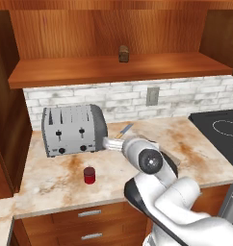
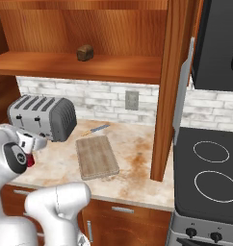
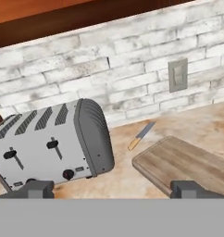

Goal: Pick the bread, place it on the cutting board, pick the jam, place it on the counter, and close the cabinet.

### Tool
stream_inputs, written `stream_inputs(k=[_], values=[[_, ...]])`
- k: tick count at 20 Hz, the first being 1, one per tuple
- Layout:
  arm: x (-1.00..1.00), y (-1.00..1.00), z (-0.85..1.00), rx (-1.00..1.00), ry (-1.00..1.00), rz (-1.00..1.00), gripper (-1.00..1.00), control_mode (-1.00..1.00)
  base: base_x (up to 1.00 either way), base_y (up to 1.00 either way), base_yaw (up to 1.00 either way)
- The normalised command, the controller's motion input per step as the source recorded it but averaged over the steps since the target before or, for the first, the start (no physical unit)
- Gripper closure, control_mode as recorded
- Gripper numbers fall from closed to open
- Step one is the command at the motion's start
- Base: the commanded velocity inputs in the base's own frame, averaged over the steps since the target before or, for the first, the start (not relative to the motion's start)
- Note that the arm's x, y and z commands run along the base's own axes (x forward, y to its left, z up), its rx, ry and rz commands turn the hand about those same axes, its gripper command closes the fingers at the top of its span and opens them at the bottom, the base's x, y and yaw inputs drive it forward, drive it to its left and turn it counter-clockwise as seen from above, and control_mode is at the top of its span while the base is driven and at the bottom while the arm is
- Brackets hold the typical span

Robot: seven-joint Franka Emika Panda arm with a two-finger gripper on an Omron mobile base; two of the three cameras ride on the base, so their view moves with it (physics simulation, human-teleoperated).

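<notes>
1. Cabinet [image 2: 169, 72] stood open; your bread [image 1: 123, 53] sat alone on its shelf, near the back wall, upright
2. Jam [image 1: 89, 175] was on the counter [image 1: 56, 182], in front of the toaster [image 1: 72, 129], apart from it and close to the front edge
3. Cutting board [image 2: 97, 156] lay flat and bare right of the toaster; a knife [image 2: 95, 129] lay just behind it, towards the brick wall
4. Gripper [image 3: 113, 189] had its jaws spread wide, holding nothing, low over the counter, facing the gap between toaster and board
5. Open door edge hung over the counter's right end beside the stove [image 2: 210, 173]; you had free counter between board and door
</notes>
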Motion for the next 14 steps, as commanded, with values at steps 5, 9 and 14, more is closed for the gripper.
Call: stream_inputs(k=[5,9,14], values=[[-0.15,-0.35,0.14,-0.02,-0.04,0.03,-1.00,-1.00,0.00,0.00,0.00],[-0.25,-0.39,0.14,-0.03,-0.02,0.06,-1.00,-1.00,0.00,0.00,0.00],[-0.20,-0.32,0.25,0.00,0.00,0.11,-1.00,-1.00,0.00,0.00,0.00]])
